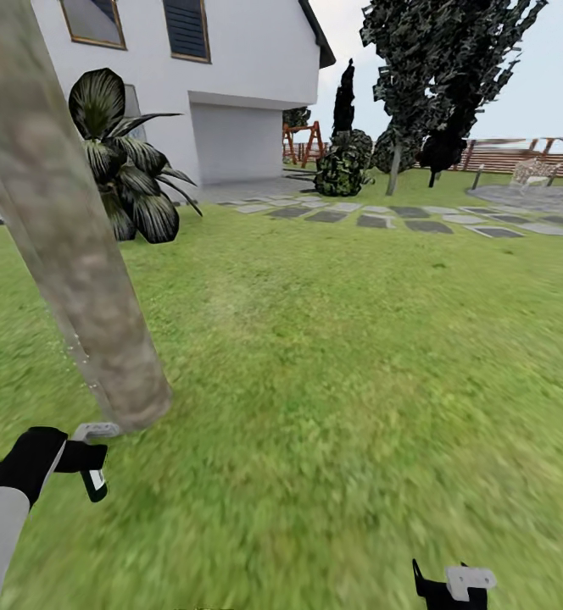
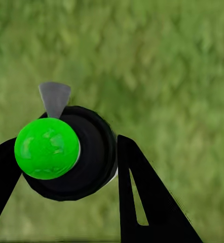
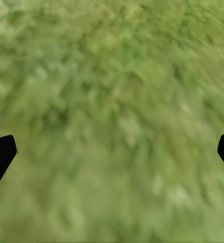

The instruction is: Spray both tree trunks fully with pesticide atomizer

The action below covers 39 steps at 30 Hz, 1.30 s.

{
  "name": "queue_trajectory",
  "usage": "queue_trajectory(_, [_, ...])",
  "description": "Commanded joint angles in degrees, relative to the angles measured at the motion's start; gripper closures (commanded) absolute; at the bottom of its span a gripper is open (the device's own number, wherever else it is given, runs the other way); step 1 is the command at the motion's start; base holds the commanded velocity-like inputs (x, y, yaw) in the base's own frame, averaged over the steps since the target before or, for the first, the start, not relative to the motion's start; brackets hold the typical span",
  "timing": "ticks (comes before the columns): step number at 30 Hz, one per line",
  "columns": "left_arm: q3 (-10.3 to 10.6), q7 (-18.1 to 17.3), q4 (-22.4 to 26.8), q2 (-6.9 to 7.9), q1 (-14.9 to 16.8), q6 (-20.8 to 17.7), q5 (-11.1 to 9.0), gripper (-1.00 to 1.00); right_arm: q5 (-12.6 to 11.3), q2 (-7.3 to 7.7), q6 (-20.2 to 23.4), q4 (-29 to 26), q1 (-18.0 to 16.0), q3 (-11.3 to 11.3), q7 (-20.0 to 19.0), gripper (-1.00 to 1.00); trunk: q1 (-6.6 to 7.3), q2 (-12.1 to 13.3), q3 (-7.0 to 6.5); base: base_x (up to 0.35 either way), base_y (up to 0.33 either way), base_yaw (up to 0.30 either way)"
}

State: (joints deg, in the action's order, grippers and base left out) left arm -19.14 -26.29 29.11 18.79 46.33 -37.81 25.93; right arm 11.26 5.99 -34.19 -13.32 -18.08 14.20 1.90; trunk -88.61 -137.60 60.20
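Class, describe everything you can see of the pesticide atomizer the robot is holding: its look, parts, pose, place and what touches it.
The pesticide atomizer sits between the left gripper fingers, seen end-on in the left wrist view: a round black body, a glossy bright green cap and a small grey wedge-shaped piece jutting out. It looks like plastic. One black finger presses its side. It hangs above the grass. From the head, the gripper is close to the tree trunk base.

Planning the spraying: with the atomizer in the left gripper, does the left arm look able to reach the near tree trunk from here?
Probably yes: the left gripper sits beside the tree trunk base, with grass between.
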Motion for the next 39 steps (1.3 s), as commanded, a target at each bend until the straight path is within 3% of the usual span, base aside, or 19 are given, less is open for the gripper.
queue_trajectory(1, [-0.4, -0.5, 0.1, -0.03, 0.1, -0.2, 0.6, 1.00, 0.6, -0.01, -0.2, 0.1, 0.0, 0.3, 0.2, -1.00, 0.01, 0.0, 0.05, 0.010, -0.015, 0.276])
queue_trajectory(13, [-0.3, -0.5, -0.3, -0.36, 0.0, -0.2, 0.5, 1.00, 0.6, -0.01, -0.2, 0.0, 0.0, 0.3, 0.2, -1.00, 0.01, 0.0, 0.05, 0.001, -0.001, 0.277])
queue_trajectory(17, [-0.3, -0.5, 0.0, -2.52, 0.1, -0.2, 0.5, 1.00, 0.5, -0.01, -0.2, -0.1, -0.1, 0.3, 0.2, -1.00, 0.01, 0.0, 0.05, 0.000, 0.000, 0.165])
queue_trajectory(21, [0.1, -0.5, 0.4, -3.74, 1.1, -0.2, 0.5, 1.00, 0.5, -0.01, -0.2, -0.1, 0.0, 0.4, 0.2, -1.00, 0.01, 0.0, 0.05, 0.000, 0.000, 0.019])
queue_trajectory(23, [0.3, -0.6, 0.7, -4.52, 3.3, -0.2, 0.6, 1.00, 0.5, -0.01, -0.2, -0.1, 0.0, 0.3, 0.1, -1.00, 0.01, 0.0, 0.05, 0.000, 0.000, 0.002])
queue_trajectory(26, [0.4, -1.1, 2.2, -3.78, 5.9, -0.4, 0.9, 1.00, 0.5, -0.01, -0.2, -0.1, 0.0, 0.4, 0.1, -1.00, 0.01, 0.0, 0.05, 0.000, 0.000, 0.000])
queue_trajectory(30, [0.4, -1.3, 8.1, -0.40, 6.6, -1.3, 1.1, 1.00, 0.5, -0.01, -0.2, 0.0, 0.0, 0.3, 0.1, -1.00, 0.01, 0.0, 0.05, 0.000, 0.000, 0.000])
queue_trajectory(31, [0.4, -1.3, 8.4, -0.44, 6.7, -1.3, 0.9, 1.00, 0.5, -0.01, -0.2, 0.0, 0.0, 0.3, 0.1, -1.00, 0.01, 0.0, 0.05, 0.000, 0.000, 0.000])
queue_trajectory(32, [1.0, -1.5, 8.5, -0.89, 6.8, -1.4, 0.9, 1.00, 0.5, -0.01, -0.2, 0.0, 0.0, 0.4, 0.1, -1.00, 0.01, 0.0, 0.05, 0.000, 0.000, 0.000])
queue_trajectory(33, [3.6, -1.9, 8.6, -1.74, 6.8, -1.4, 0.9, 1.00, 0.5, -0.01, -0.2, 0.0, 0.0, 0.4, 0.1, -1.00, 0.01, 0.0, 0.05, 0.000, 0.000, 0.000])
queue_trajectory(34, [8.5, -2.1, 8.6, -2.36, 6.8, -1.5, 0.9, 1.00, 0.6, -0.01, -0.2, 0.0, 0.0, 0.4, 0.1, -1.00, 0.01, 0.0, 0.05, 0.000, 0.000, 0.000])
queue_trajectory(35, [11.5, -2.2, 8.7, -2.59, 6.8, -1.5, 0.8, 1.00, 0.6, -0.01, -0.2, 0.0, 0.0, 0.4, 0.1, -1.00, 0.01, 0.0, 0.05, 0.000, 0.000, 0.000])
queue_trajectory(37, [13.9, -2.2, 8.9, -2.99, 7.2, -1.6, 0.6, 1.00, 0.6, 0.00, -0.2, 0.0, 0.0, 0.3, 0.1, -1.00, 0.01, 0.0, 0.05, 0.000, 0.000, 0.000])
queue_trajectory(39, [13.9, -2.1, 10.6, -2.96, 8.0, -2.8, 0.6, 1.00, 0.5, -0.01, -0.2, -0.1, 0.0, 0.4, 0.1, -1.00, 0.01, 0.0, 0.05, 0.000, 0.000, 0.000])
